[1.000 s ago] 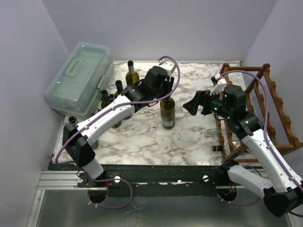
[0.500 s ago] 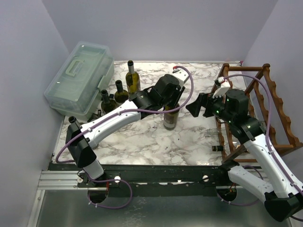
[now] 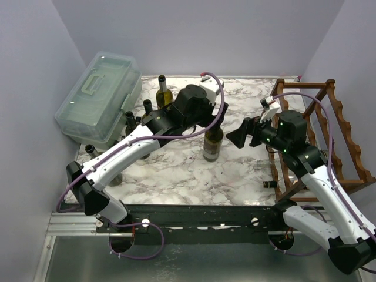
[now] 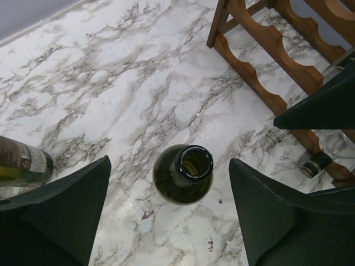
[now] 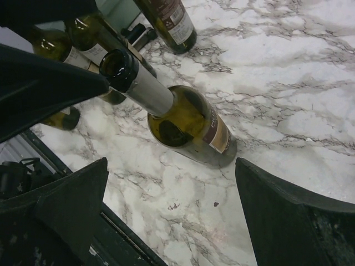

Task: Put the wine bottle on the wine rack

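A dark green wine bottle [image 3: 212, 144] with a brown label stands upright on the marble table. The left wrist view looks down on its open mouth [image 4: 191, 163]. My left gripper [image 3: 207, 117] hangs over it, open, with both fingers well clear of the neck. My right gripper [image 3: 239, 134] is open just right of the bottle and faces it. The right wrist view shows the bottle [image 5: 188, 124] ahead of my wide-apart right fingers [image 5: 66, 205]. The reddish-brown wine rack [image 3: 338, 126] stands at the table's right edge, and its scalloped rails [image 4: 266, 50] show in the left wrist view.
A translucent lidded box [image 3: 100, 97] sits at the back left. Several other dark bottles [image 3: 164, 94] stand between it and my left arm. A clear bottle [image 4: 327, 147] lies low in the rack, its capped neck [image 3: 269, 184] sticking out.
My left gripper was shut on the bottle's neck and has opened and drawn back a little. The bottle now stands free. The right arm has barely moved.
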Motion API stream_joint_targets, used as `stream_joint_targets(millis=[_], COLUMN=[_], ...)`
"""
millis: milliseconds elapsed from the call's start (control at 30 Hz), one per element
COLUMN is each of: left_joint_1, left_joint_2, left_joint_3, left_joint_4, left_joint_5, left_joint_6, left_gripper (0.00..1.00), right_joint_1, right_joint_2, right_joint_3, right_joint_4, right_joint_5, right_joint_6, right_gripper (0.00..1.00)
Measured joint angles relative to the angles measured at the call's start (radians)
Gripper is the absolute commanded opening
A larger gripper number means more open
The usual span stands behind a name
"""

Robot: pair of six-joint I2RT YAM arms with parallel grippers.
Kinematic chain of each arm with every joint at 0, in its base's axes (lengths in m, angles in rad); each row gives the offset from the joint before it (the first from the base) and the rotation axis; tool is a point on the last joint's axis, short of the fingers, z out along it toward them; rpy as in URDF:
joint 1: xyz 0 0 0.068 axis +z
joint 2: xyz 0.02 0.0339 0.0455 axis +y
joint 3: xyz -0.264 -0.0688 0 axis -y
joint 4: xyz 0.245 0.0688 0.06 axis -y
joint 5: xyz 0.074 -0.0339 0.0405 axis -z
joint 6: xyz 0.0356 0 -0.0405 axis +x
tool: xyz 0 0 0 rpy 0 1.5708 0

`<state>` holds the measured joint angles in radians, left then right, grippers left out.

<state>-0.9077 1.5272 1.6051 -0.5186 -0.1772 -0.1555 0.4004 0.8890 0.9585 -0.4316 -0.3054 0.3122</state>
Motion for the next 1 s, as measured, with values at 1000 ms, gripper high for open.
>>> stream_joint_targets(millis=[1000], left_joint_1=[0.159], left_joint_2=[-0.377], left_joint_3=[-0.398], left_joint_4=[0.325], left_joint_5=[-0.069], left_joint_6=[0.145], left_gripper=[0.92], right_joint_1=[0.415], right_joint_2=[0.414], right_joint_3=[0.184], right_joint_4=[0.084], right_joint_5=[0.697], right_joint_6=[0.038], right_gripper=[0.62])
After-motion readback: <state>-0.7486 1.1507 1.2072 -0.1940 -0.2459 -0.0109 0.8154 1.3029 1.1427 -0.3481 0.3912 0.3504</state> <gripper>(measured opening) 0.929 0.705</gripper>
